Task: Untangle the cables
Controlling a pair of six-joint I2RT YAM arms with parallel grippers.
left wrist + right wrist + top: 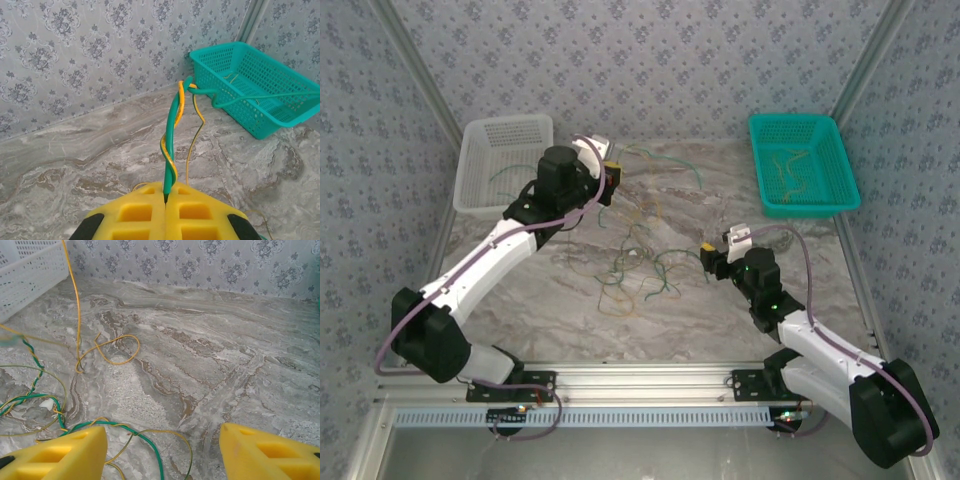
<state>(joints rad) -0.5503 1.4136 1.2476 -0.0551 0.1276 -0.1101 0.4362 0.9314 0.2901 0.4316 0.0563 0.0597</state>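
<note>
Twisted green and yellow cables (170, 135) are clamped in the closed left gripper (166, 196); others are seen beside the left finger of the partly open right gripper (162, 435).

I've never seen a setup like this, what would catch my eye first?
The tangle of thin green and yellow cables sprawled mid-table grabs you first. The left gripper is shut on a green cable with a yellow cable twisted around it. A teal basket sits at the far right, a white basket at the far left.
</note>
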